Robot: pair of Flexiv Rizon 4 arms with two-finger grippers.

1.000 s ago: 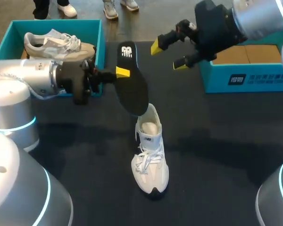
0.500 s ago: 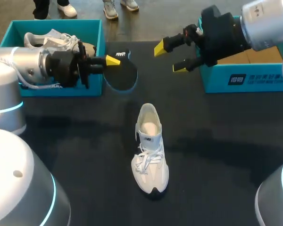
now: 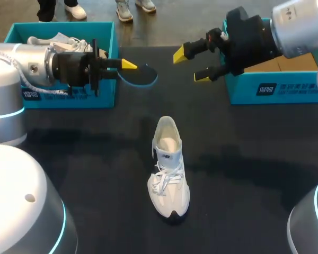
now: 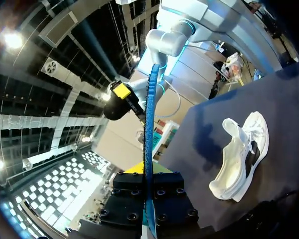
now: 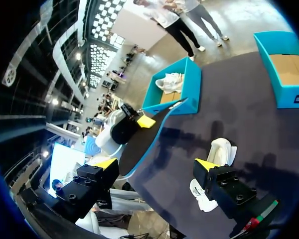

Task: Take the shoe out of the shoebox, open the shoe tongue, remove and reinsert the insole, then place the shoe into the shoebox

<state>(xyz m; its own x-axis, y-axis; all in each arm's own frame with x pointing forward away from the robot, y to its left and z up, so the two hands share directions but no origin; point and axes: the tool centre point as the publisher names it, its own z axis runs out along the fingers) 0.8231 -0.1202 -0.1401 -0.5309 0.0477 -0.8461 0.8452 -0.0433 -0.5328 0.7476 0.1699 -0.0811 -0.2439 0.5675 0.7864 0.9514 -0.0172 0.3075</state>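
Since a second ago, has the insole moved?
Yes. The insole, held in the left gripper, has lifted away from the white shoe and its heel opening, and is now steeply tilted in the air beside the left shoebox.

A dark table [image 3: 265,174] carries a teal box [image 3: 103,95] at its far left corner; inside the box lies a second shoe [image 3: 55,38], pale grey with white laces
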